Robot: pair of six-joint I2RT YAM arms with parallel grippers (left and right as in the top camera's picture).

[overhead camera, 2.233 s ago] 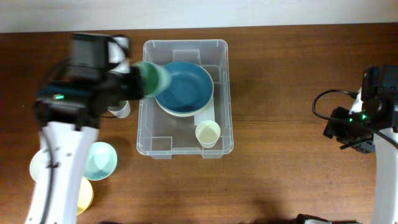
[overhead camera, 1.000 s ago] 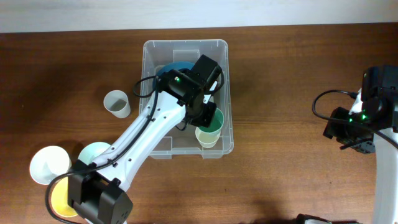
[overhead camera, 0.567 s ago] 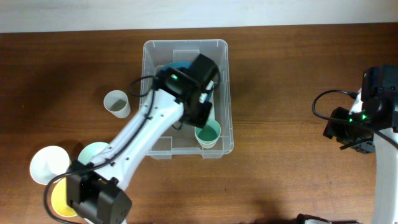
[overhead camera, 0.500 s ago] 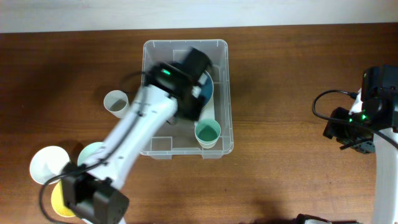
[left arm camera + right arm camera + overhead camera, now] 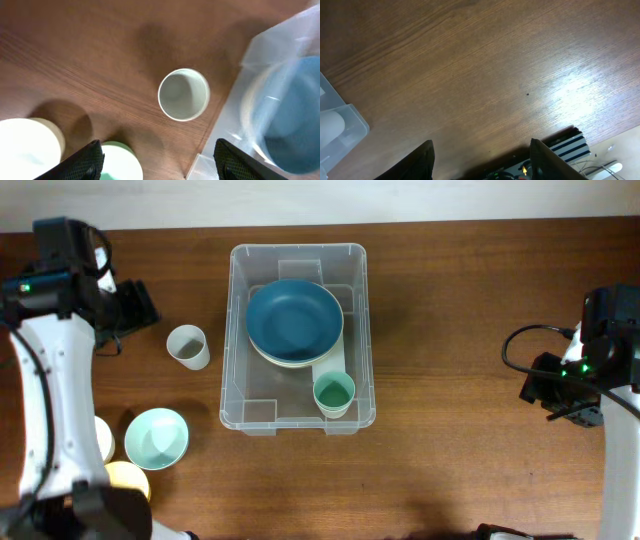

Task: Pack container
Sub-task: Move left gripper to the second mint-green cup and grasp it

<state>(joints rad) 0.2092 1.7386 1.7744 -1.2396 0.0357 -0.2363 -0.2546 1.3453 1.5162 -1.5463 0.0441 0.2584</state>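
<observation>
The clear container [image 5: 229,340] stands mid-table. Inside it a blue bowl [image 5: 295,318] rests on a cream bowl, and a green cup [image 5: 334,392] sits nested in a cream cup at the front right. My left gripper [image 5: 132,306] is left of the container, open and empty, above the table near a pale cup [image 5: 187,346]. In the left wrist view that pale cup [image 5: 184,94] stands upright ahead of the open gripper [image 5: 160,165], with the container [image 5: 260,50] to the right. At the far right my right gripper [image 5: 482,162] is open over bare wood.
A mint bowl [image 5: 157,437], a white bowl [image 5: 101,438] and a yellow bowl [image 5: 126,480] lie at the front left, partly under my left arm. The right wrist view shows a corner of the container [image 5: 342,131] and striped equipment [image 5: 567,145] at the table edge.
My left gripper set the green cup into the cream cup in the container, opened, and drew back to the far left. The right arm has not moved.
</observation>
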